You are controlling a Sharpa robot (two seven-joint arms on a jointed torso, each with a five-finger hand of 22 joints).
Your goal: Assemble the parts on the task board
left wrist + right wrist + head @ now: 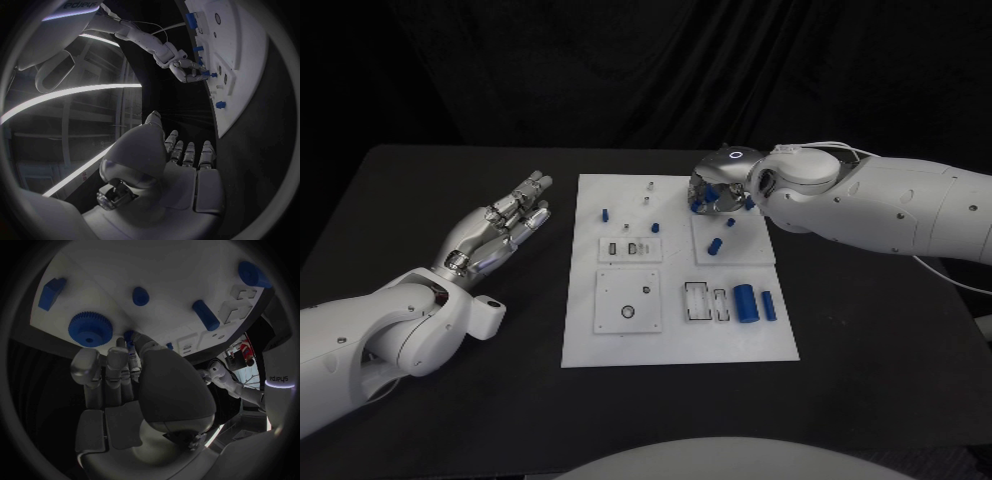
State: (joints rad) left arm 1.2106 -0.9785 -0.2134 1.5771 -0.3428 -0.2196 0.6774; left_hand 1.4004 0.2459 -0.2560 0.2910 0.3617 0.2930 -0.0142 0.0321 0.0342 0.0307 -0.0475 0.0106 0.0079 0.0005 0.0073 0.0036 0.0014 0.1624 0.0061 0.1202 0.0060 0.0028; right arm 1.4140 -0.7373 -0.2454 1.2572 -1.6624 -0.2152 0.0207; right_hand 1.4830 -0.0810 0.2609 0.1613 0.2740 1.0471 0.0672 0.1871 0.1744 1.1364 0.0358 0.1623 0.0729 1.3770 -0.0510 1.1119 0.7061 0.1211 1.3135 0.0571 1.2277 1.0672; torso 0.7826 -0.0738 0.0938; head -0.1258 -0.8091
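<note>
Though half hidden behind the fingertips (119,347), small blue plastic part (129,336) lying on the far right quarter of the flat white task board (678,335), just beside a blue toothed gear (90,329). Close by, a short blue peg (205,314) and a blue round stud (140,296); nearer the robot, two blue cylinders (756,303) side by side.

Silver right hand (718,195) poised over that quarter, fingers reaching together onto the small part; cannot tell whether pinched or merely touched. Silver left hand (502,225) spread flat and holding nothing, over the black table (877,380) just left of the board.

Likely hazards: a shallow fingertip hold letting the small part slip or roll; crowded fingers nudging the gear or the peg; own hand masking the target and spoiling alignment.
</note>
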